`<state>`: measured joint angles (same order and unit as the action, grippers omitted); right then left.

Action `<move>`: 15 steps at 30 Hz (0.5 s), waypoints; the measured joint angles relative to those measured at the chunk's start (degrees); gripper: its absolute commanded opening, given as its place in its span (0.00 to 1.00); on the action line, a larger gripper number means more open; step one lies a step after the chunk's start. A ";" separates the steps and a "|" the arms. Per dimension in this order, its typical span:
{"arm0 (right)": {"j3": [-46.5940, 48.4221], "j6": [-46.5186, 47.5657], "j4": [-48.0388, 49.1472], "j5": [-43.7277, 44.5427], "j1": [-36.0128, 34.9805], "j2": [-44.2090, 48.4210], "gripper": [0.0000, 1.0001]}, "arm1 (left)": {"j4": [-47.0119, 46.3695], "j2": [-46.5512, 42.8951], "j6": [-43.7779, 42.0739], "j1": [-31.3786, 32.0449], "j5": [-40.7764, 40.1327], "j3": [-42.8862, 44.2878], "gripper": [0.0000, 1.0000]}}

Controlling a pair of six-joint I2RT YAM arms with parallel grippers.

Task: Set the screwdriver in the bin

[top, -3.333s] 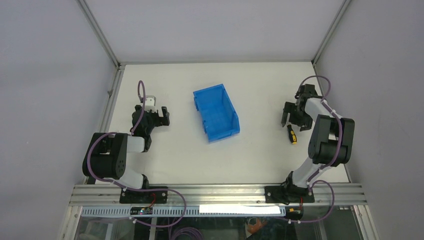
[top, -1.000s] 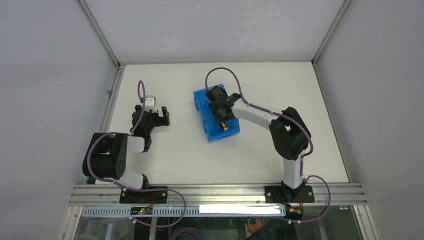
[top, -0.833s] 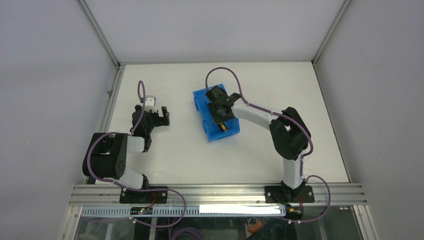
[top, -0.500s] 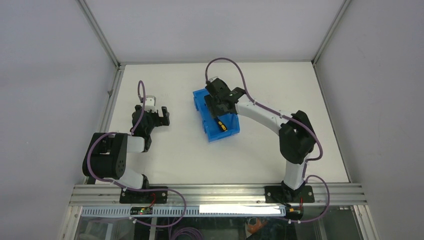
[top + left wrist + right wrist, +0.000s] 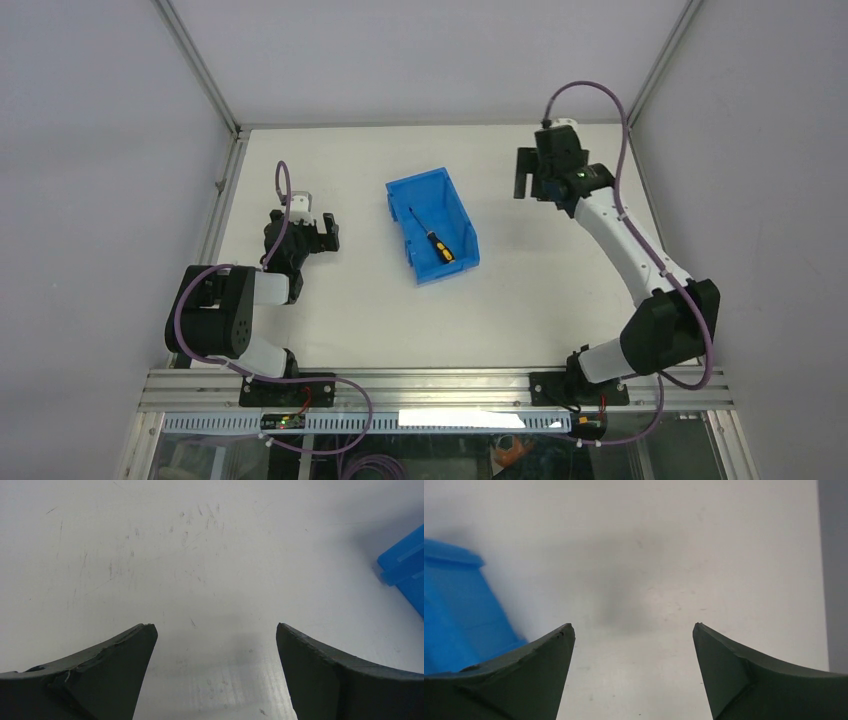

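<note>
Table (image 5: pixel 340 310) surface, white and matte, spread beneath me, and my left wrist camera showed it crossed with fine scratches and small scuffs. Ribbed silver rail (image 5: pixel 430 384) ran along its near edge, where my two bases were bolted.

My right arm (image 5: pixel 622 232), white shells between black joints with a purple cable looping over it, reached toward the far right corner of the table, well apart from the bin. My left arm (image 5: pixel 250 292), built the same way, sat folded near the left edge.

The bin (image 5: pixel 418 187) stood near the middle of the table, a bright blue, ridged plastic box with low walls, set at a slant. One ridged blue corner of it (image 5: pixel 406 562) showed at the right edge of my left wrist view, and a sloping blue wall (image 5: pixel 454 607) at the left of my right wrist view.

My right jaws were spread wide and held nothing, only bare table between them. My left jaws were likewise wide and unloaded. Both pairs were dark, dull and curved to blunt tips, the edges slightly chipped.

The screwdriver (image 5: pixel 430 237) lay on the bin's floor, thin dark shaft toward the far left, black and yellow-orange handle toward the near right.
</note>
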<state>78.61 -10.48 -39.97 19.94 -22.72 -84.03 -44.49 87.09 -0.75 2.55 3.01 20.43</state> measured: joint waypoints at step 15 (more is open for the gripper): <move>-12.26 -1.92 0.09 0.15 15.69 8.81 0.99 | 0.00 0.00 0.00 0.00 0.00 0.00 0.99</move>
